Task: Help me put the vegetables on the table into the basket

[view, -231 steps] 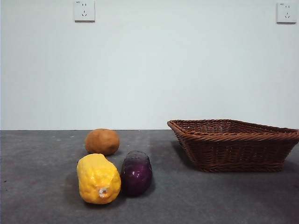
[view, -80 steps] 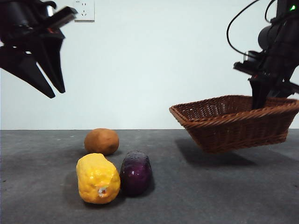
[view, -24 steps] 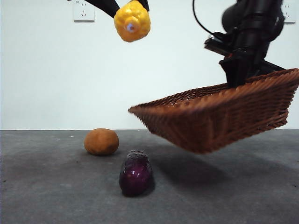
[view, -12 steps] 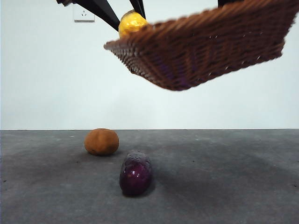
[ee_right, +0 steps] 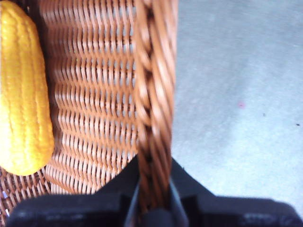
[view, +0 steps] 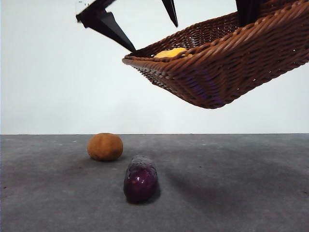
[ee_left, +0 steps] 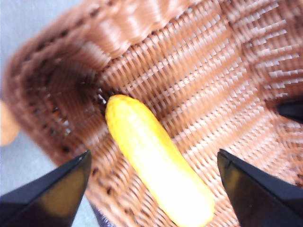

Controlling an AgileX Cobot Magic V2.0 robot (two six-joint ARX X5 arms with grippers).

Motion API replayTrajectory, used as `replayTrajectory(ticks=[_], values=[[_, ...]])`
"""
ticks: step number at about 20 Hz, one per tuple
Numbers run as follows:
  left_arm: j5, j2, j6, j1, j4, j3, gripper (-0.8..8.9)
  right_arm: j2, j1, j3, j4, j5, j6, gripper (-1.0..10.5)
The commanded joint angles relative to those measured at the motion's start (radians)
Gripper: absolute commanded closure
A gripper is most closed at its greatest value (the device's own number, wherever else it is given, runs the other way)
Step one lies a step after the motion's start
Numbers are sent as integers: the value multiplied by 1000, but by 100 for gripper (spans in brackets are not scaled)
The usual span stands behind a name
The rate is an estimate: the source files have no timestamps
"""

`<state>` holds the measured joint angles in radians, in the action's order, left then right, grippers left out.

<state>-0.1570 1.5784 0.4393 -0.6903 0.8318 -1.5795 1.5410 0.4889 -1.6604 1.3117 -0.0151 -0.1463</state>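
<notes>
Front view: corn (view: 170, 52) now lies in the raised basket (view: 227, 72), released since 0.5 s ago; left pincer (ee_left: 151, 189) spread apart above; right pincer (ee_right: 154, 208) clamped on the rim.

Right claw (ee_right: 152, 201) clamps basket (ee_right: 154, 94) rim; corn (ee_right: 22, 94) inside.

A plain, pale grey-white wall (view: 58, 82) fills the background of the front view, meeting the dark surface below along a straight horizontal line. A small white electrical socket plate (view: 83, 4), mounted flat on the wall, shows partly at the upper edge, toward the left side of the view.
</notes>
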Motion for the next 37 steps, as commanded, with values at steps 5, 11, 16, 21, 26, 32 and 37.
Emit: replayTrajectory(ticks=[5, 11, 16, 21, 26, 32, 37], values=[[80, -58, -92, 14, -2, 7, 369, -5, -117, -4, 4, -3, 17, 955], [79, 54, -129, 173, 74, 7, 369, -5, -232, -4, 38, -3, 46, 955], [75, 206, -16, 287, 15, 7, 369, -5, -261, -4, 60, -3, 74, 955], [70, 343, 59, 332, 15, 7, 369, -5, -261, -3, 61, -4, 75, 955], [79, 419, 89, 327, -11, 7, 368, -5, -261, -3, 61, -4, 89, 955], [72, 423, 139, 318, -77, 7, 368, -5, -261, -3, 62, -11, 98, 955], [73, 445, 234, 297, -93, 7, 368, -5, -261, -3, 61, -11, 113, 955]])
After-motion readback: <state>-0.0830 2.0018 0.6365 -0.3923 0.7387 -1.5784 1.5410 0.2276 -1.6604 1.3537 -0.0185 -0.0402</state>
